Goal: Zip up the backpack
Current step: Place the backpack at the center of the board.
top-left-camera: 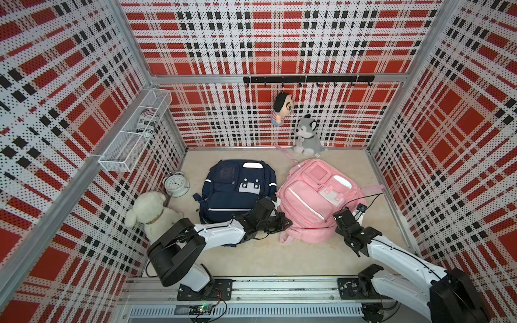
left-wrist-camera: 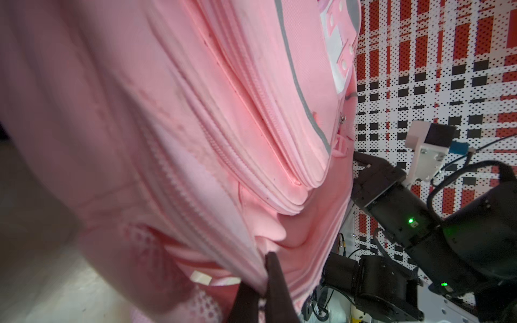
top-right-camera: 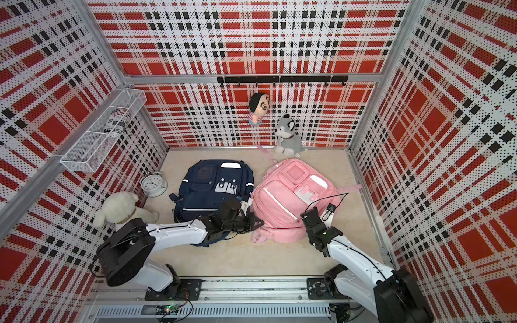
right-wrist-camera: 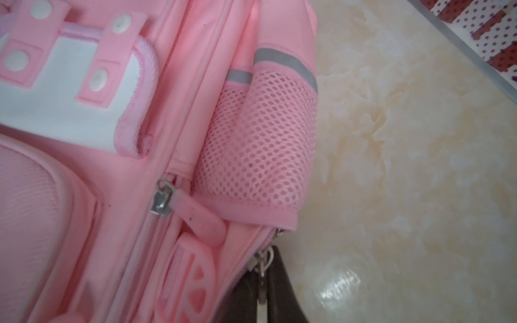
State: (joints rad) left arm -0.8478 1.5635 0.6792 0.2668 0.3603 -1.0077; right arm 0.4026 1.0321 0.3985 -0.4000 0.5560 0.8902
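1. Closest in, the left wrist view shows the left pincer (left-wrist-camera: 261, 279) pinched together on a fold of fabric at the near corner of the pink backpack (left-wrist-camera: 173, 117). Both top views hide those fingers under the arm.
2. The right wrist view shows the right pincer (right-wrist-camera: 260, 267) closed on a zipper tab (right-wrist-camera: 262, 260) at the pack's lower seam. Just ahead of it sit a second zipper slider (right-wrist-camera: 163, 201) and a mesh pocket (right-wrist-camera: 260, 145), too small to make out from above.
3. Of the wrist views, only the left one shows both pincers at once, with the right one pressed against the side of the pack opposite the left one.
4. In both top views the pink backpack lies flat on the floor (top-left-camera: 251, 257) between the two pincers, its bottom end toward them.
5. Bare floor lies behind both pincers and outward of the right one, up to the rail (right-wrist-camera: 461, 44) at the side wall. A navy backpack (top-left-camera: 223, 201) crowds the outer side of the left pincer, just beside the pink one.
6. Farther off stand a clock (top-left-camera: 176, 183) and a white plush (top-left-camera: 151, 212) by the left wall, and a toy dog (top-left-camera: 307, 137) against the back wall.
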